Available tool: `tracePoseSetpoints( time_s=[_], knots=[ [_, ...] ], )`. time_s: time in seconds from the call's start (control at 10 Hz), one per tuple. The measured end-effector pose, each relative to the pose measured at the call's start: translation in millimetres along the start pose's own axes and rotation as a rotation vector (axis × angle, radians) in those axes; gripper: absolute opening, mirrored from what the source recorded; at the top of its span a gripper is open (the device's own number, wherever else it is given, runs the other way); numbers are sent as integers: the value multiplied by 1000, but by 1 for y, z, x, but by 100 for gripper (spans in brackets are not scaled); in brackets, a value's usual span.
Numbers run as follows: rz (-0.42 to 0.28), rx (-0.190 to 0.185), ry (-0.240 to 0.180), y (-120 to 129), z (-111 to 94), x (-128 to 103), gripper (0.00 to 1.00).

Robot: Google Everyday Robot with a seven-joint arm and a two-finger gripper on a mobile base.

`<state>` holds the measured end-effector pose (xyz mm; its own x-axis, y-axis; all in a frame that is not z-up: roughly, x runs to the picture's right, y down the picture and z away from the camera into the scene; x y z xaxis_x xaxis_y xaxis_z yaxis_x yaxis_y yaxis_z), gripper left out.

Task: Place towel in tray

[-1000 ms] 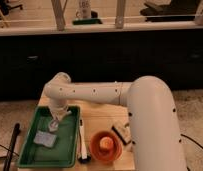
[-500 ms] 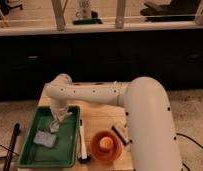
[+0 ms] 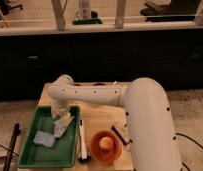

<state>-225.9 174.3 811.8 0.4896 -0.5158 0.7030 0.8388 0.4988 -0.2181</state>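
The green tray lies on the front left of the wooden table. A small grey-blue towel lies flat inside it, toward the left side. My gripper hangs over the tray's upper right part, just right of the towel, at the end of the white arm that reaches in from the right. A pale patch directly under the gripper merges with it, so I cannot tell whether it touches the towel.
An orange bowl with a small object in it stands right of the tray. A long black-and-white utensil lies between the tray and the bowl. A small brush-like block sits beside the bowl. A black pole leans at the left.
The gripper has shifted slightly down over the tray. The towel lies in the same spot in the tray.
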Motion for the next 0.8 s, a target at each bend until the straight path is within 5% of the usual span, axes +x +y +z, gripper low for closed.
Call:
tracePoseSetpoints(
  time_s=[0.8],
  knots=[
    [3, 2, -10, 12, -4, -1, 80]
  ],
)
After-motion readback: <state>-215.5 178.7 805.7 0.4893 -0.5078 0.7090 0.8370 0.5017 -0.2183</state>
